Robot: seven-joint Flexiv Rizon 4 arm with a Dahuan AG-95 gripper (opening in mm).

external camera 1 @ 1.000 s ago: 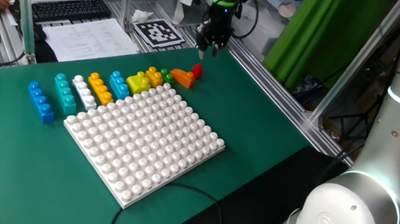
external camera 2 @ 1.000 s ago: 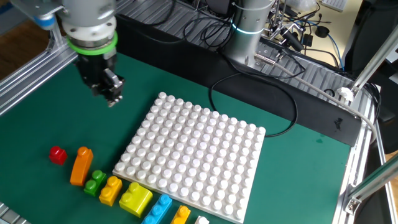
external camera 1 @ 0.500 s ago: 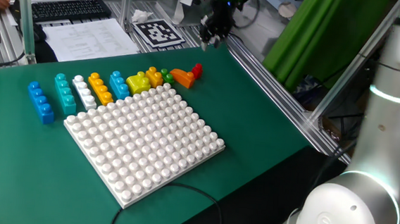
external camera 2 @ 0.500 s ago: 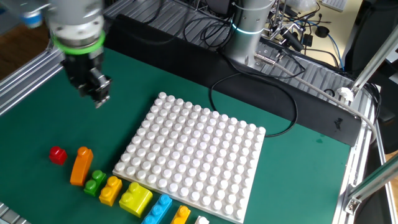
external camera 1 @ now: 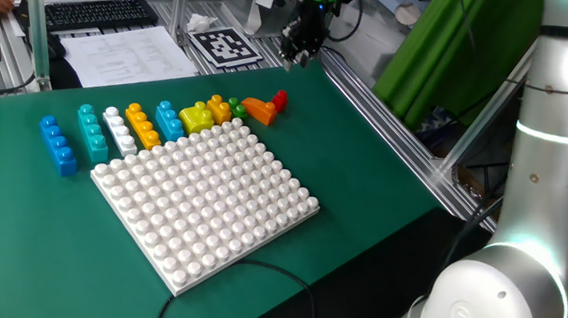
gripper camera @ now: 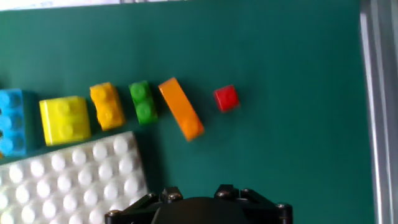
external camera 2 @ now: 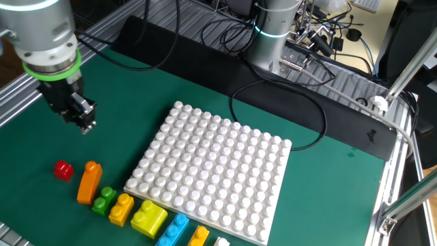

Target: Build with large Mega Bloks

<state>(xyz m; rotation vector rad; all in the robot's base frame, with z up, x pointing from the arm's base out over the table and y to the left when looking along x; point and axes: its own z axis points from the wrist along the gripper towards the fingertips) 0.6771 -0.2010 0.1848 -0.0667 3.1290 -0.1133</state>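
The large Mega Bloks lie in a row along one side of the white studded baseplate (external camera 1: pixel 201 198). From one end they are blue (external camera 1: pixel 57 145), teal (external camera 1: pixel 92 133), white (external camera 1: pixel 119 130), orange (external camera 1: pixel 143 126), blue (external camera 1: pixel 169 121), yellow (external camera 1: pixel 196 119), a small orange-yellow one (external camera 1: pixel 218 108), green (external camera 1: pixel 236 107), a long orange one (external camera 1: pixel 258 109) and a small red one (external camera 1: pixel 280 100). My gripper (external camera 1: pixel 299 52) hangs above the table near the long orange blok, apart from every blok. In the hand view its fingertips (gripper camera: pixel 170 194) stand apart with nothing between them, so it is open.
Aluminium rails (external camera 2: pixel 20 102) border the green table beside the gripper. A marker card (external camera 1: pixel 222 44) and papers (external camera 1: pixel 126 53) lie beyond the far edge. A black cable (external camera 2: pixel 300 102) loops on the cloth behind the baseplate (external camera 2: pixel 212 174), near the arm's base (external camera 2: pixel 273 34).
The gripper has travelled away from the baseplate toward the table's edge rail. Its jaws have kept the same gap. No blok has moved.
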